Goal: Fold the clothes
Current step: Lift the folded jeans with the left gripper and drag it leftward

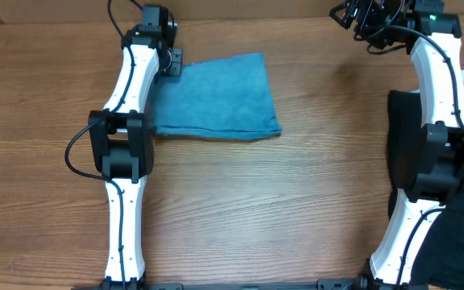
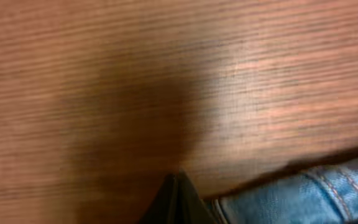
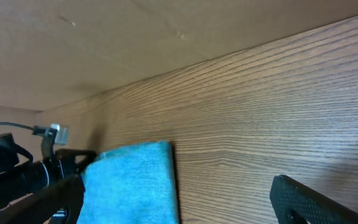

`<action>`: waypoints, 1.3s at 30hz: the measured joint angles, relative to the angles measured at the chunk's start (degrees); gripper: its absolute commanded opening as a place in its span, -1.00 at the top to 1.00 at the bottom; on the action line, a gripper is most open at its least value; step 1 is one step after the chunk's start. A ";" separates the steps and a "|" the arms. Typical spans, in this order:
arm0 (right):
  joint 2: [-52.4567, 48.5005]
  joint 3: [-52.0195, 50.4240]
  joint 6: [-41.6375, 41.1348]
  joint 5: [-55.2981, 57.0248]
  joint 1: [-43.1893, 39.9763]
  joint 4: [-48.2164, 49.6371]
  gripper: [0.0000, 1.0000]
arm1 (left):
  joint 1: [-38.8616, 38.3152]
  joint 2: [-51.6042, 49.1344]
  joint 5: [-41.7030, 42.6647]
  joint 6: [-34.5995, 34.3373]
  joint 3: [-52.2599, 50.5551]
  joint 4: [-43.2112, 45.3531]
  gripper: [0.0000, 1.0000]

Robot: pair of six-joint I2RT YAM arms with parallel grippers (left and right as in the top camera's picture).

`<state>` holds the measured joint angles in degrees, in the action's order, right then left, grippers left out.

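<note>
Lying folded into a compact, roughly square packet, a pair of light blue, faded denim jeans (image 1: 216, 97) is resting flat on the brown wood-grain table (image 1: 280, 209), toward the far side and left of centre as the overhead camera is showing it. The packet's edges are looking fairly even, with the near right corner sticking out a little. At the lower right of the left wrist view a stitched edge of the jeans (image 2: 303, 196) is showing. The left gripper (image 1: 171, 63) is sitting at the far left corner of the jeans, its black fingers (image 2: 169, 205) pressing together to a point, fully closed. The denim is lying just beside the tips, and I cannot tell whether any of it is being pinched between them. The white-and-black left arm (image 1: 127, 97) is stretching along the left edge of the packet. The right gripper (image 1: 359, 16) is hanging well apart from the jeans, at the far right of the table, its jaws spreading wide and carrying nothing. A black cloth (image 1: 405, 137) is lying at the table's right edge beside the right arm (image 1: 441, 72).
</note>
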<state>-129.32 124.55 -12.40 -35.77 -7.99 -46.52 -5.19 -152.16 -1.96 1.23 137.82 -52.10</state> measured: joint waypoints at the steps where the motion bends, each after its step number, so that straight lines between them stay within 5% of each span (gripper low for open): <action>1: 0.00 0.00 0.00 0.02 0.00 0.00 -1.00 | -0.07 0.00 0.00 -0.85 0.68 -4.33 0.92; 6: 0.00 -0.02 0.00 0.00 0.00 -0.04 -1.00 | -0.52 0.92 2.03 -8.50 1.27 -31.61 0.92; 11: 0.00 0.00 0.00 0.00 0.00 -0.02 -1.00 | -0.57 0.74 11.02 -9.09 0.33 -43.32 0.89; 13: 0.00 0.00 0.00 0.00 -0.02 -0.02 -1.00 | -0.63 0.76 12.37 -9.31 1.07 -44.54 0.63; 14: 0.00 0.00 -0.02 0.02 0.00 -0.02 -1.00 | -0.72 1.14 12.48 -10.23 2.03 -44.57 0.10; 15: 0.00 0.00 0.00 0.00 -0.02 -0.02 -1.00 | -0.83 2.89 12.33 -12.09 4.28 -44.50 -0.22; 17: 0.00 0.00 0.00 0.02 0.00 -0.02 -1.00 | -0.83 7.56 12.26 -13.05 7.32 -43.47 -0.59; 23: 0.00 -0.02 0.00 0.00 0.00 -0.02 -1.00 | -3.23 13.29 17.46 1.64 9.79 -42.97 -0.63; 28: 0.00 -0.02 0.02 0.00 -0.02 -0.02 -1.00 | -5.35 7.78 19.39 12.22 8.52 -43.71 -0.99; 39: 0.00 0.00 0.00 0.02 -0.02 -0.02 -1.00 | -7.23 -1.16 15.28 13.94 7.52 -42.53 -1.00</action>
<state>-129.32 124.55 -12.40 -35.75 -8.01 -46.54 -12.43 -153.32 13.32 15.18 145.34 -94.63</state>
